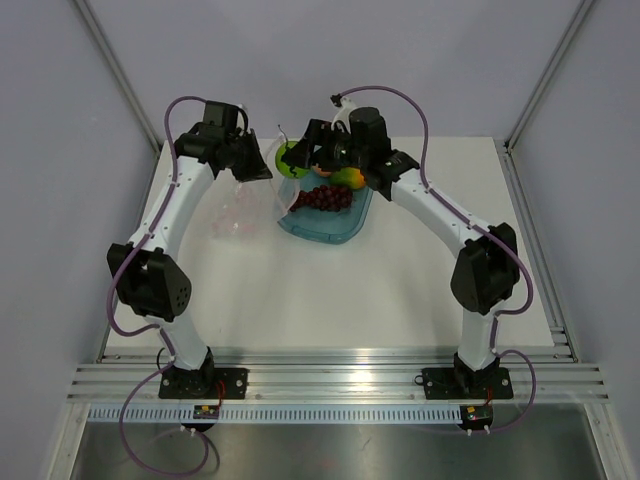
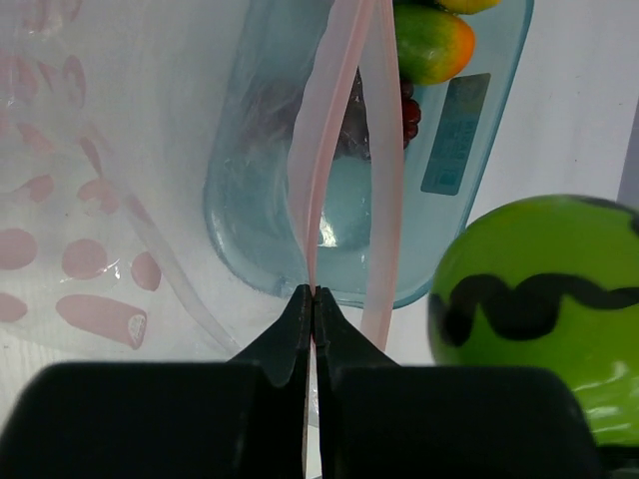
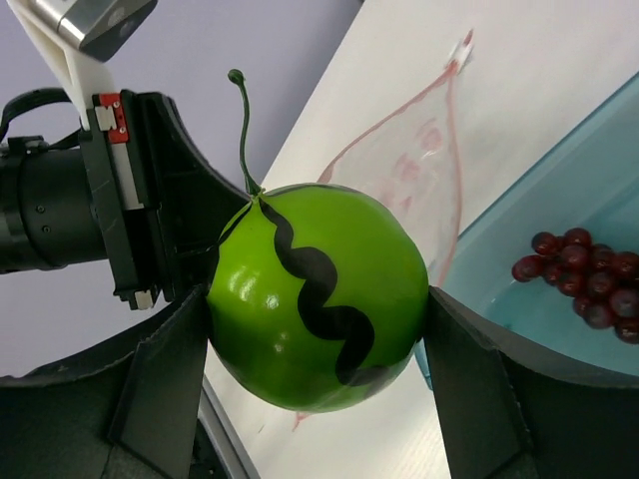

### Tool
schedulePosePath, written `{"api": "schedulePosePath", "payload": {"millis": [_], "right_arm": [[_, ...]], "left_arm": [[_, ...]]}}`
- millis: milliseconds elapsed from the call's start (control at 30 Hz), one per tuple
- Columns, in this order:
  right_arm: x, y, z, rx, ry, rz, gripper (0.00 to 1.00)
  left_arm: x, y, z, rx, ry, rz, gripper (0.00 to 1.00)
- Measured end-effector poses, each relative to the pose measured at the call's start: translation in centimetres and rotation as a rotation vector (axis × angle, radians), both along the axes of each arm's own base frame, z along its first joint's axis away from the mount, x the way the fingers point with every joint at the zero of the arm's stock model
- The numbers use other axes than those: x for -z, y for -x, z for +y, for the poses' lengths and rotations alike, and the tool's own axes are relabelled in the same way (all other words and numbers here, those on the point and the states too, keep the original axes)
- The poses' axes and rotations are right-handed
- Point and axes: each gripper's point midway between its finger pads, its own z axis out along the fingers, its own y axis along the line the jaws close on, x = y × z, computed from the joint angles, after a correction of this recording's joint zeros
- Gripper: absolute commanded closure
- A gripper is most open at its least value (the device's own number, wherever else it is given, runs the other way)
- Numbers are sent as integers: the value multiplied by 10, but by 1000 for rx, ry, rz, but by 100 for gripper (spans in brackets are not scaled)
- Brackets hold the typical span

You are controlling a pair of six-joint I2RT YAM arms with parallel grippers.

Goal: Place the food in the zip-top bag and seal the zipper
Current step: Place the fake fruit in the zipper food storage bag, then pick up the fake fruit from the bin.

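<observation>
Our left pincer [image 2: 313, 299] is squeezing tight on the thin pink zipper strip [image 2: 334, 120] of the clear crinkly plastic bag [image 2: 100, 200]. The bag is lying at 9 o'clock from the see-through teal tray [image 1: 315, 226]. Our right pincer [image 3: 319, 374] is gripping the round green toy fruit with a black wavy line [image 3: 329, 269], at the tray's 11 o'clock. The dark purple grape bunch [image 1: 322, 198] and an orange-green mango [image 1: 348, 178] are sitting in the tray.

White table [image 1: 300, 290] between pale lavender walls [image 1: 60, 200], aluminium rails [image 1: 330, 380] along its near edge.
</observation>
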Motion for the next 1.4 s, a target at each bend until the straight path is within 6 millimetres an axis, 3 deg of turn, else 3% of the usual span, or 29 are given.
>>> {"api": "schedulePosePath", "payload": {"millis": [167,533,600,767,1000,1133,1267,1400], "right_arm": [[9,3,17,-23,-17,27,36],[73,-18,25,7,35,139,36],[83,-18,26,6,49,159,31],[90,-20,28,9,83,181,1],[87,-17,24,1,124,163,1],[82,-14,13,27,169,149,4],[64,-22,-9,123,206,113,17],[61,-53,-60,305,294,100,18]], "left_arm": [[-8,-2,-4,9,20,-18,100],[-19,-2,-12,43,75,-28,100],[-22,-2,-16,58,96,-32,100],[-24,0,-23,77,129,-23,100],[-20,-4,-20,65,136,-14,100],[-21,-8,-12,48,137,-21,100],[-21,-12,-3,27,131,-24,100],[-18,-15,10,6,111,-29,100]]}}
